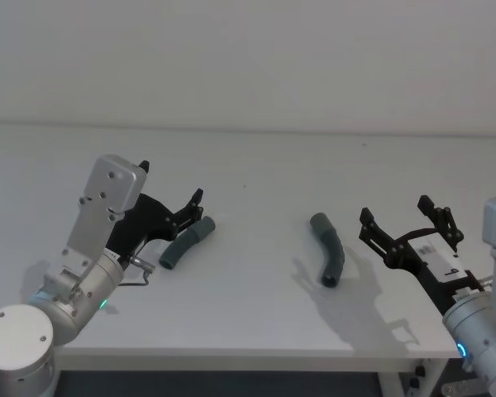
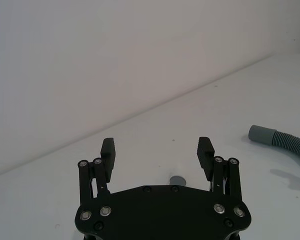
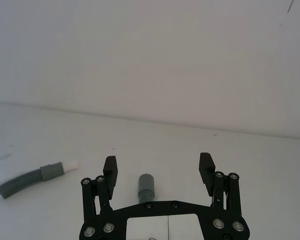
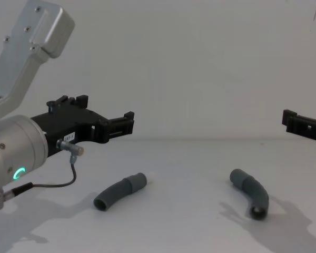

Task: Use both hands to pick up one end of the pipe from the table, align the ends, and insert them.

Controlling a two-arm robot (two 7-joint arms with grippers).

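Grey left pipe [image 1: 186, 242] below left gripper [image 2: 157, 150] | right pipe [image 1: 331, 248] before right gripper [image 1: 395, 213] | fingers [image 3: 110, 167] spread, empty

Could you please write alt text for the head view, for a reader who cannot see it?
Two bent dark grey pipe pieces lie apart on a white table. The left pincer, open, is close to the left piece; the right pincer, open, is near the right piece.
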